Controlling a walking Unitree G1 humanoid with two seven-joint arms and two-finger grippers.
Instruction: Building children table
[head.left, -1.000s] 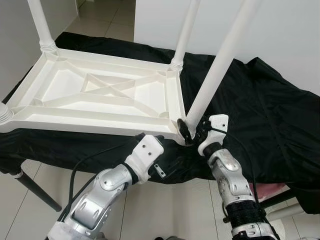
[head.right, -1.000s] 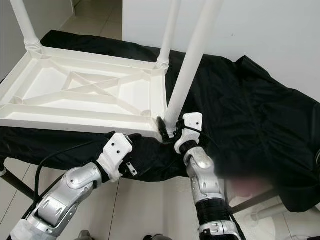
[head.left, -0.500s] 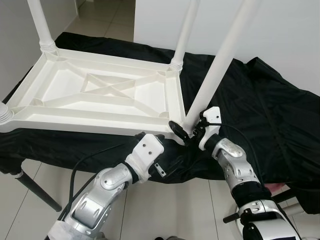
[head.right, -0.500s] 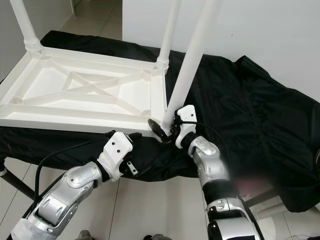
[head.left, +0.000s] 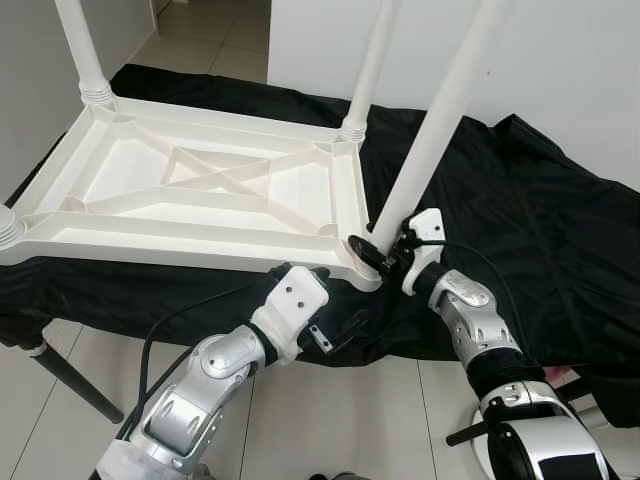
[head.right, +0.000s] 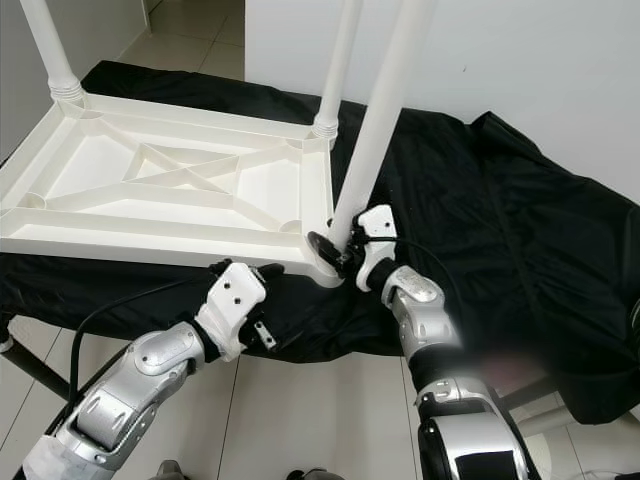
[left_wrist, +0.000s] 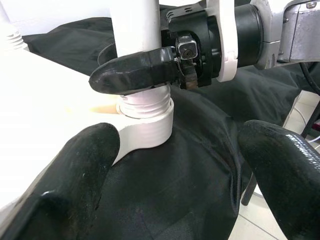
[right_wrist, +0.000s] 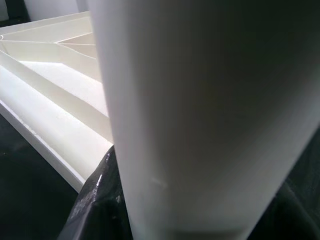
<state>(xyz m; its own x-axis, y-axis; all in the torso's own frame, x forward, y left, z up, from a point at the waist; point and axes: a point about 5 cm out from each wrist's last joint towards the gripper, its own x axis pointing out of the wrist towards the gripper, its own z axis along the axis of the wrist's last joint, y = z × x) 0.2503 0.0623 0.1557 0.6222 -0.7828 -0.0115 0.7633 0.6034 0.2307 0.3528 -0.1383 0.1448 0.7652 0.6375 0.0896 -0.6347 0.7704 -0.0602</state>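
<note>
Right gripper (head.left: 378, 252) jaws clamp leg (head.left: 440, 115) above corner socket (left_wrist: 145, 125); left gripper (left_wrist: 175, 175) jaws open below.

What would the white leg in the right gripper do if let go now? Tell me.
The leg looks stiff, hollow, probably light. It leans, and thread ridges show above the socket, so it may not be fully seated and could tip. The right gripper clamps its smooth base, which could slip.

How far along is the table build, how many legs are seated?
Looks nearly done: legs stand in three corners of the upturned white tabletop. In hand: the right end effector is shut on the fourth leg just above its threaded base, which sits in the near corner socket. The left end effector is open just below that corner. Left: tightening it fully, then flipping the table.
</note>
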